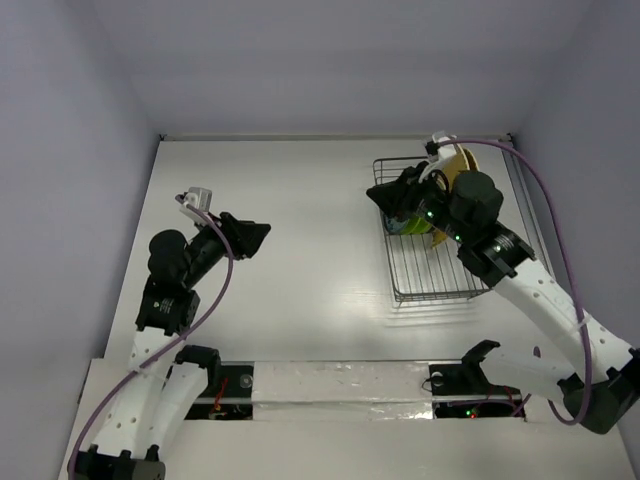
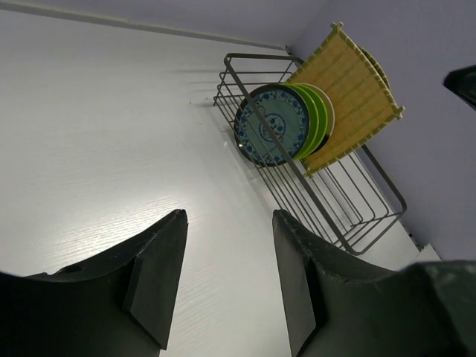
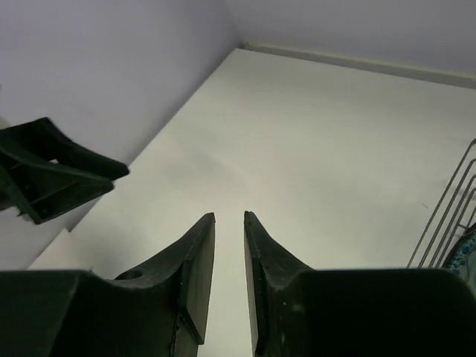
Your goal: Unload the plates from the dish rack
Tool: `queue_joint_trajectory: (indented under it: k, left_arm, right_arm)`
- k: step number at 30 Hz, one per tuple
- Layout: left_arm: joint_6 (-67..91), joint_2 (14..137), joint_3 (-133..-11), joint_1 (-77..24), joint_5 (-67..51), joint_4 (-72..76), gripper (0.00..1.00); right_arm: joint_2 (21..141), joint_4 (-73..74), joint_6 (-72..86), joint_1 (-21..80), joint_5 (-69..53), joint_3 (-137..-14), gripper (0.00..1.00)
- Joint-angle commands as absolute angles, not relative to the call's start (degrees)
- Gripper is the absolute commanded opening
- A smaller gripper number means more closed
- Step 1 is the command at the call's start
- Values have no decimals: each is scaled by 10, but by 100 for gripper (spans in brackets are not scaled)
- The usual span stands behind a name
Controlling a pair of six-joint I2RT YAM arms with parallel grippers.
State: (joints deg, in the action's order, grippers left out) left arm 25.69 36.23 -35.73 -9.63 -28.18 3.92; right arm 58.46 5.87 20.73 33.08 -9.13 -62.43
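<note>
Spread wide and empty, the left jaws fill their view's bottom edge; the right jaws show only a narrow slit, pinching nothing. Plates [image 2: 279, 125] stand in the dish rack [image 1: 425, 272], upper right overhead, half hidden by the right arm [image 1: 476, 204].

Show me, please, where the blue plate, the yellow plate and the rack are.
Blue plate [image 2: 271, 123]: left wrist view, centre of face.
Yellow plate [image 2: 349, 85]: left wrist view, ribbed face.
Rack [image 1: 420, 268]: top view, bare grid base.
</note>
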Motion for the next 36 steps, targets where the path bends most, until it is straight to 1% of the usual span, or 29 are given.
queue_joint_trajectory:
  k: [1,2,3,4,6,8,9,10,11,13,16,21,22,24,25,26,28,31,36]
  left_arm:
    - [241,346,-379,-94,-289,45,47]
    - [239,345,-381,-94,-287,43,47]
    - [238,344,-381,-94,-287,41,47]
    - [237,344,-381,-94,-288,41,47]
    - [237,343,-381,-94,-299,46,45]
    - [234,339,-383,-94,-300,46,39]
    - [233,339,-382,-94,-298,47,34]
    - [232,338,-381,-94,-298,47,21]
    - [231,335,-381,-94,-297,47,15]
    - [229,333,-380,-94,-288,43,0]
    - [226,330,-381,-94,-277,38,0]
    - [217,323,-385,-94,-250,22,0]
    - [216,321,-384,-94,-250,22,2]
    - [217,319,-383,-94,-253,23,14]
    - [217,318,-383,-94,-257,25,23]
    - [217,317,-383,-94,-258,25,26]
    - [216,316,-383,-94,-259,25,31]
    - [217,315,-382,-99,-261,26,32]
    - [218,317,-381,-99,-271,31,34]
  right_arm:
    - [617,99,178,345,-4,-666,28]
    - [620,97,177,345,-4,-666,24]
    - [620,96,175,345,-4,-666,6]
    - [622,96,171,345,-4,-666,0]
    - [629,109,167,345,25,-673,0]
    - [636,126,159,345,60,-679,0]
    - [640,130,156,345,77,-681,0]
    - [644,138,149,345,118,-685,0]
    - [652,162,147,345,139,-692,0]
    - [679,180,139,345,193,-714,0]
    - [727,206,132,345,259,-740,0]
    - [788,221,129,318,268,-769,0]
    - [806,221,129,308,259,-773,7]
    - [825,225,129,302,250,-788,16]
    - [837,230,128,297,258,-795,24]
    - [853,235,128,297,268,-803,28]
    - [865,244,129,282,279,-803,30]
    - [868,229,131,257,262,-784,31]
    - [895,226,126,250,264,-776,31]
